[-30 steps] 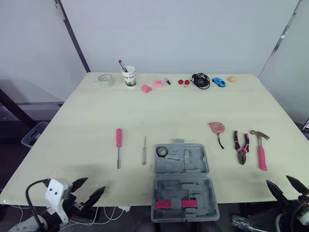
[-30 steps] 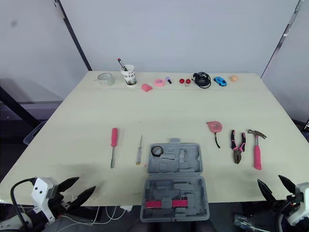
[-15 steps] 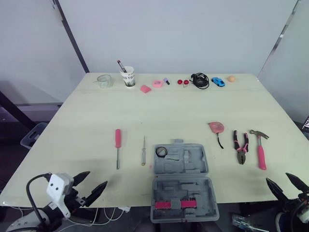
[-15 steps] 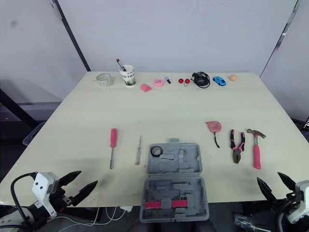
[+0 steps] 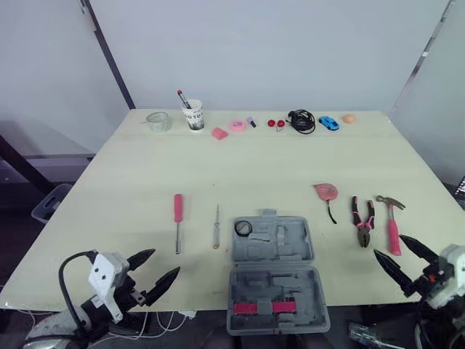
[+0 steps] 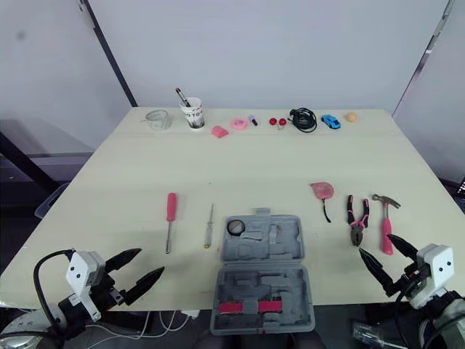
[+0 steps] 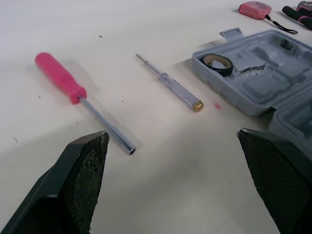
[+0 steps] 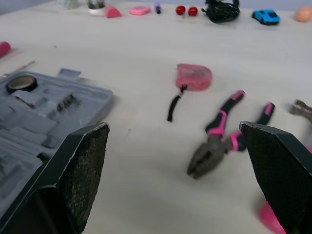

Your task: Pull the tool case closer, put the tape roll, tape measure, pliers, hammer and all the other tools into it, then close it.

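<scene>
Tool case (image 5: 290,251) lies open at the near edge of the tabletop (image 5: 240,167), with the tape roll (image 5: 243,228) in its far-left pocket. Right of the case: tape measure (image 5: 326,192), pliers (image 5: 363,222), hammer (image 5: 393,225). Left of it: pink screwdriver (image 5: 178,218) and thin screwdriver (image 5: 216,227). Left hand (image 5: 166,261) and right hand (image 5: 389,245) flank the case, both spread wide, empty.

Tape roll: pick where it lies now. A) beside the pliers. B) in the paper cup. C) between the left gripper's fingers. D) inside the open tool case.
D: the black tape roll lies in a corner recess of the open grey tool case.
</scene>
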